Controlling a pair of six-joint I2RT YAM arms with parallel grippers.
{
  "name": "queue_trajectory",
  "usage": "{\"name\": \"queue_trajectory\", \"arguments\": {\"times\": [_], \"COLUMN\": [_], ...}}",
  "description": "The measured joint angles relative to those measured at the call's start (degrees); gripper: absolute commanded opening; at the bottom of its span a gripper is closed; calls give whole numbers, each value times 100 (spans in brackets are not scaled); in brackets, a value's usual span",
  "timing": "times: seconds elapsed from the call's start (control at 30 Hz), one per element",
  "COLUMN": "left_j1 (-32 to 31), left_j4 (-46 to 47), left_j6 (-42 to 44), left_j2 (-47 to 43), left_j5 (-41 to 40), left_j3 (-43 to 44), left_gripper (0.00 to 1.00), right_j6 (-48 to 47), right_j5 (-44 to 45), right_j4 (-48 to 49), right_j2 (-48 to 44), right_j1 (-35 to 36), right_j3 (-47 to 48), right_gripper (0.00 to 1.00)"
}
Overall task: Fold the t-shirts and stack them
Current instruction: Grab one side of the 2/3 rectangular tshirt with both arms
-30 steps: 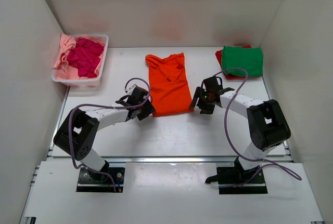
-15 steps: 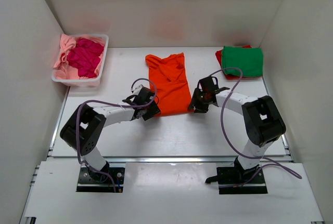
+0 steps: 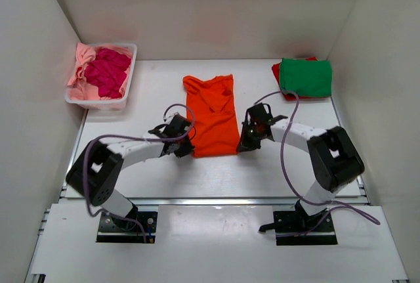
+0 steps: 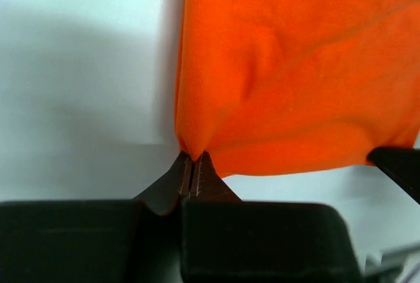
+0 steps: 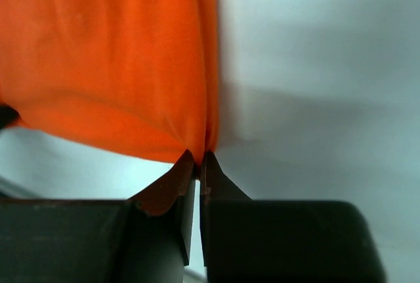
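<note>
The left gripper is pinched shut on one hem corner of the orange t-shirt, the cloth bunching into its tips at the lower centre of its wrist view. The right gripper is clamped the same way on the other hem corner.

In the overhead view the shirt lies flat mid-frame, hem toward the bottom. This looks like the start of a drag toward the front edge. The next move probably calls for keeping both corners low and pulling them together toward the front edge.

At upper right, the green t-shirt sits folded on the red t-shirt. At upper left, the white basket holds more.
</note>
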Motion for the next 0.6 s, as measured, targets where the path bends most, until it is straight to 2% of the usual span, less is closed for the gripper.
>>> {"name": "queue_trajectory", "arguments": {"times": [0.13,0.27,0.4,0.6], "left_j1": [-190,-822,-1357,-1169], "left_j4": [-734,-1650,-2343,-2907], "left_j6": [-66,-214,-426,-544], "left_j2": [-1318,-2527,-3099,-3394], "left_j5": [361,516,723,778], "left_j3": [-721,-990,-990,-531], "left_gripper": [0,0,0,0], "right_j6": [-46,173,516,688], "right_j5": [-323,-636,-826,-815], "right_j4": [-389,-828,-1469,-2061], "right_j2": [-1128,-2387,-3386,-4245], "right_j1": [533,1231,1698,1484], "right_j3": [-857,-1617,-1937,-1711], "right_gripper": [0,0,0,0]}}
